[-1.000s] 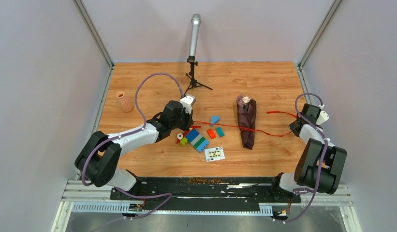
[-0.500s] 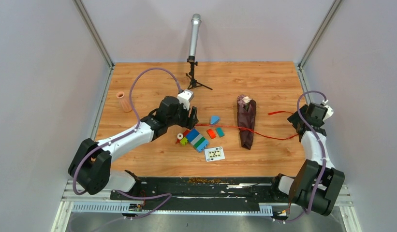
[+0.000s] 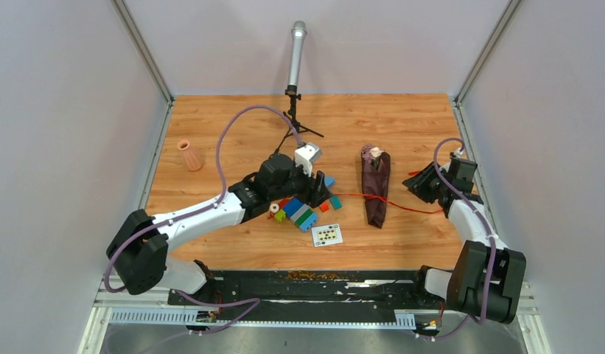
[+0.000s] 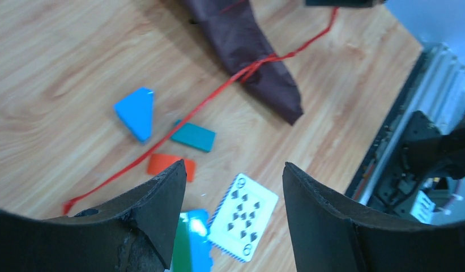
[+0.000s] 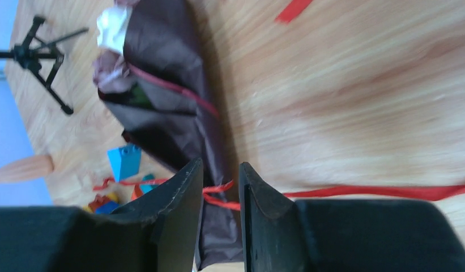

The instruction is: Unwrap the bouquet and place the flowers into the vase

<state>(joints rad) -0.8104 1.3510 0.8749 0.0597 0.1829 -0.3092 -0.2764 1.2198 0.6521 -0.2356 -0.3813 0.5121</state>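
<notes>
While ribbon (image 4: 204, 103) binds the bouquet (image 3: 376, 181), its tail apparently threads between toy blocks (image 4: 193, 136).

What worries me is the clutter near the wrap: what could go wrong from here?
The ribbon lies among the toy blocks under the open left gripper; a pull there may snag or scatter them. It is tied round the bouquet, so the right gripper, jaws narrowly apart to its right, might drag the whole bundle instead of untying it.

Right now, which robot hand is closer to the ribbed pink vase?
Left. The left gripper hangs over the toy blocks, right of the vase; the right gripper sits beyond the maroon bouquet.
</notes>
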